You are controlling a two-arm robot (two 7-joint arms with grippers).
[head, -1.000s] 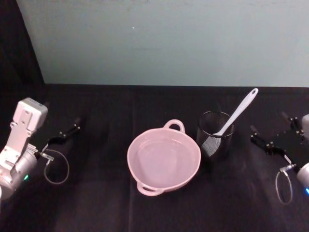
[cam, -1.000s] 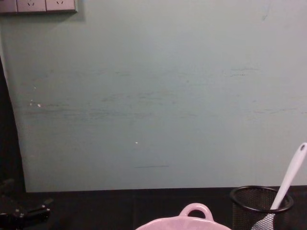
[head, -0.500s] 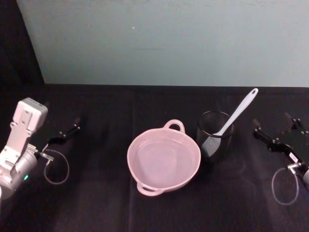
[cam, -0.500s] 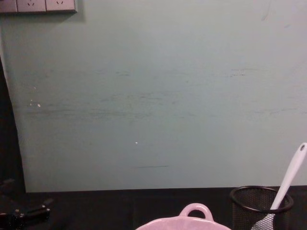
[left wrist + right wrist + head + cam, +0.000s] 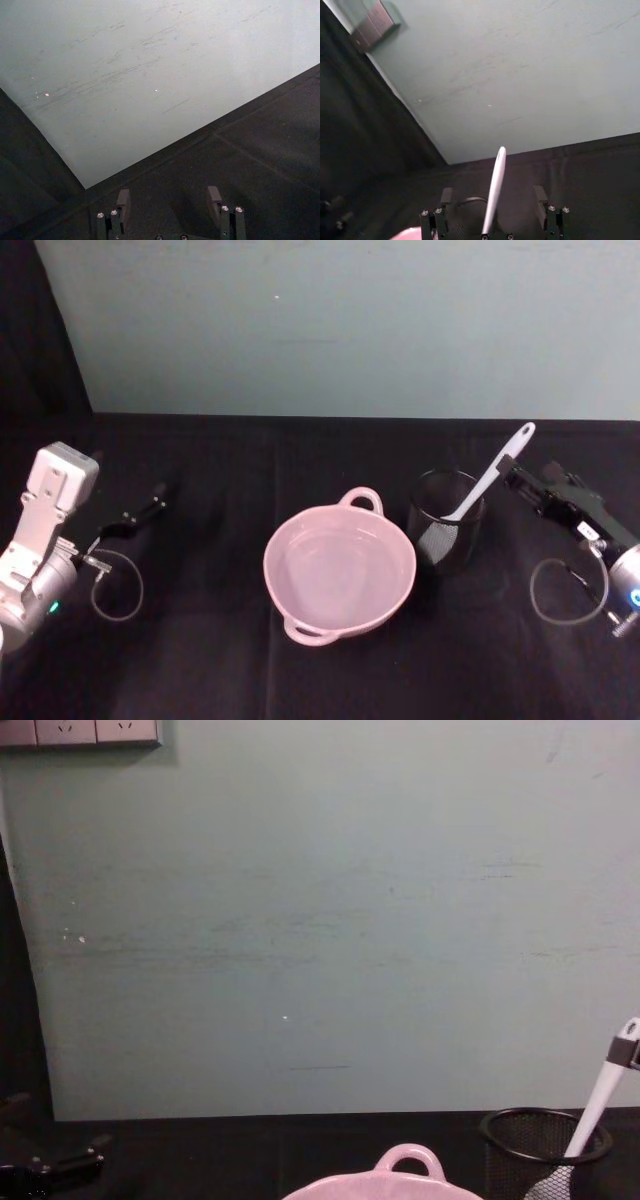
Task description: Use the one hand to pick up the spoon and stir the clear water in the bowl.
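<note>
Pink bowl [image 5: 273, 560] of clear water, spoon [image 5: 495, 465] standing in mesh cup [image 5: 440, 540], my right gripper [image 5: 515, 475] spread open astride its handle, left gripper [image 5: 140, 512] parked, released.

The right claw [image 5: 492, 192] is extended forward, fingers spread; the left claw [image 5: 169, 192] sits parked, likewise spread.
</note>
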